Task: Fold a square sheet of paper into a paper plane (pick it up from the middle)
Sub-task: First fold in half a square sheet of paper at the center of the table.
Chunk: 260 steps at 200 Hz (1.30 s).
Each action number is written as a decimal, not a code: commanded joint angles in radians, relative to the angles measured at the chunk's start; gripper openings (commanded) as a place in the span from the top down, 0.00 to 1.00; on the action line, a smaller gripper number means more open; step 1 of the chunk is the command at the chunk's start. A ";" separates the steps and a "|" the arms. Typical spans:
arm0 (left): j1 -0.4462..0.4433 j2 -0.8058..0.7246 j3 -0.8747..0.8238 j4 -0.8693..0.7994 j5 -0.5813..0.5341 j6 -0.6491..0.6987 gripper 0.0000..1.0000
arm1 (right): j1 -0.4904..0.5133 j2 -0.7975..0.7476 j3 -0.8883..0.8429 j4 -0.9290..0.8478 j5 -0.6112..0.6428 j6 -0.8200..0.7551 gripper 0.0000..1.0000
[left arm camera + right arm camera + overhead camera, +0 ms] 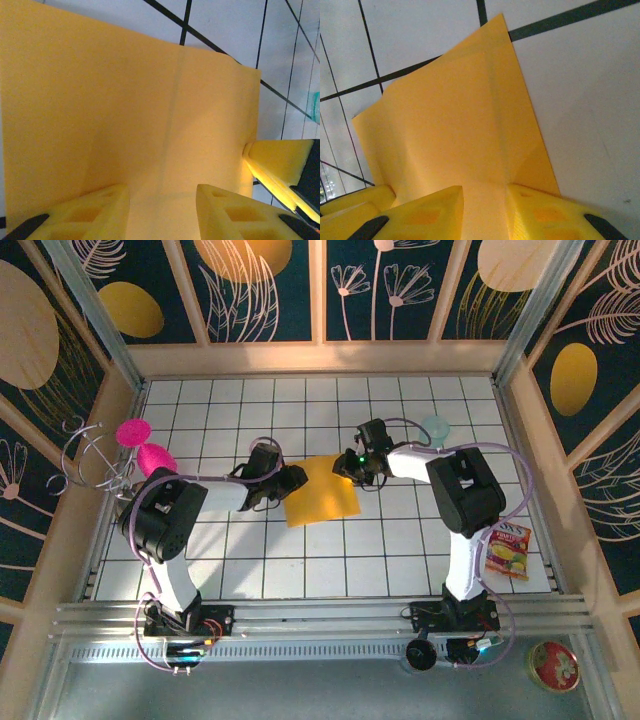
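At the far left a pink object (147, 447) lay well clear of the work on the tiled table (400, 550). Next came the left gripper (295, 479), low at the left edge of the orange sheet of paper (322, 495). In its wrist view its fingers (95, 212) stood apart, with paper showing in the gap and nothing clenched. The sheet sat near the middle of the table between the two arms, still close to square. A faint centre crease ran toward that gap. At the sheet's upper right corner was the right gripper (352, 466), and its jaws were likewise parted over the paper rather than clamped on it. Its edge looked slightly raised off the tiles there. Farther right stood a pale teal cup (435, 427), and a snack packet (508, 548) lay by the right arm's base. We judged the folding to be at an early step: crease made, nose corners not yet turned in. The next move seemed to call for both grippers to push the sheet's sides inward so that its middle buckled up without dragging the thin paper askew.
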 commanded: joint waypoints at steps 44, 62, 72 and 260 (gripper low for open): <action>-0.004 -0.002 -0.159 0.252 0.060 -0.138 0.63 | 0.040 0.060 -0.009 0.087 -0.094 0.053 0.72; -0.002 -0.029 -0.182 0.301 0.057 -0.152 0.55 | 0.043 0.067 -0.003 0.095 -0.100 0.059 0.72; -0.003 -0.040 -0.194 0.324 0.058 -0.156 0.48 | 0.046 0.071 0.001 0.096 -0.102 0.061 0.72; -0.002 -0.054 -0.082 0.074 0.052 -0.017 0.67 | 0.035 -0.103 -0.168 0.409 -0.220 0.206 0.75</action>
